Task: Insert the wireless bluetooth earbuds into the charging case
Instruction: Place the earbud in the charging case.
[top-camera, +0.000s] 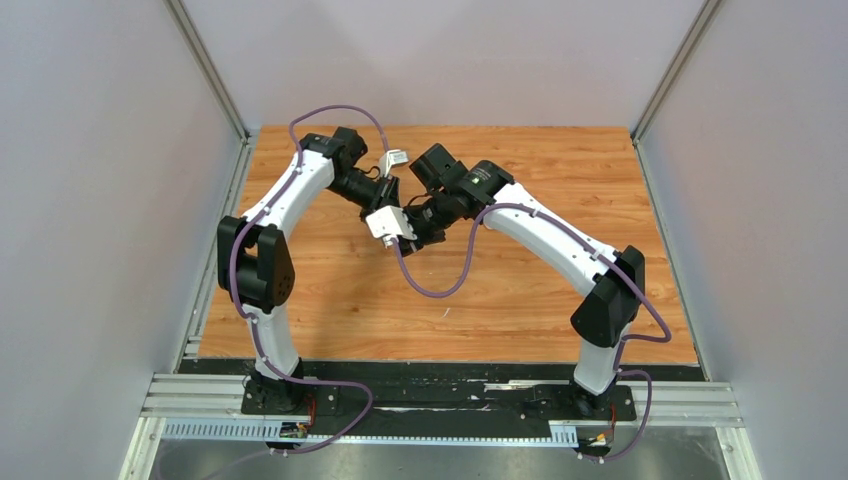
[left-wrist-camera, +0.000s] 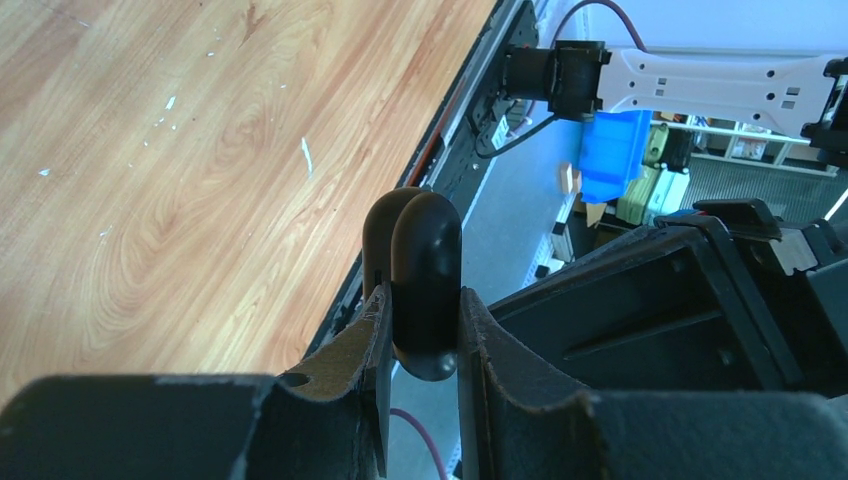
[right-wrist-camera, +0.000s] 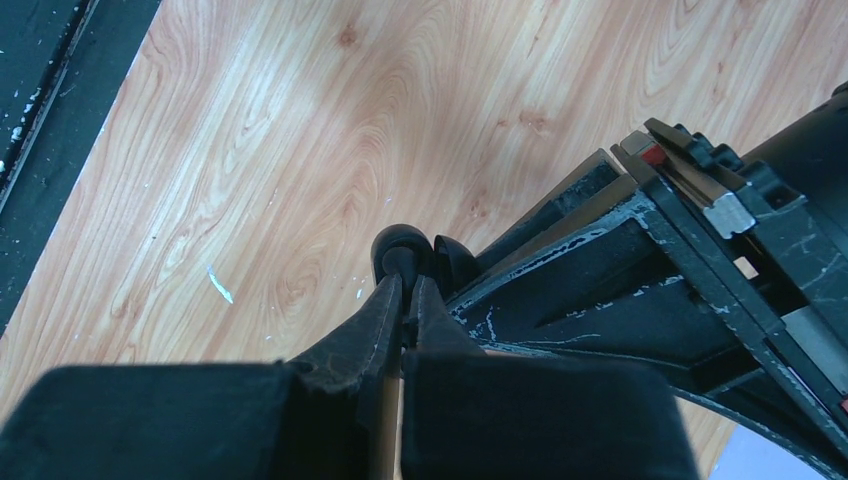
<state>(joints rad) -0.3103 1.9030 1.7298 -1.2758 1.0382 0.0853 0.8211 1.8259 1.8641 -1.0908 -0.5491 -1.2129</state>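
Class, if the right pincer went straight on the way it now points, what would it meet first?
The black rounded case at its tips, held by the left pincer; beyond, probably the wooden tabletop.

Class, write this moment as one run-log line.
left gripper: shut on black case | right gripper: shut on small black piece, identity unclear | both tip to tip above table

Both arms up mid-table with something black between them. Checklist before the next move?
1. Left gripper grip on glossy black rounded case: ok, clamped between its fingers.
2. Right gripper grip: ok, shut on small black rounded piece.
3. That piece an earbud rather than case lid: cannot tell.
4. Case open: cannot tell.
5. Loose earbuds located: not ok, none visible on wooden table.
6. Grippers clear of each other: cannot tell, very close.
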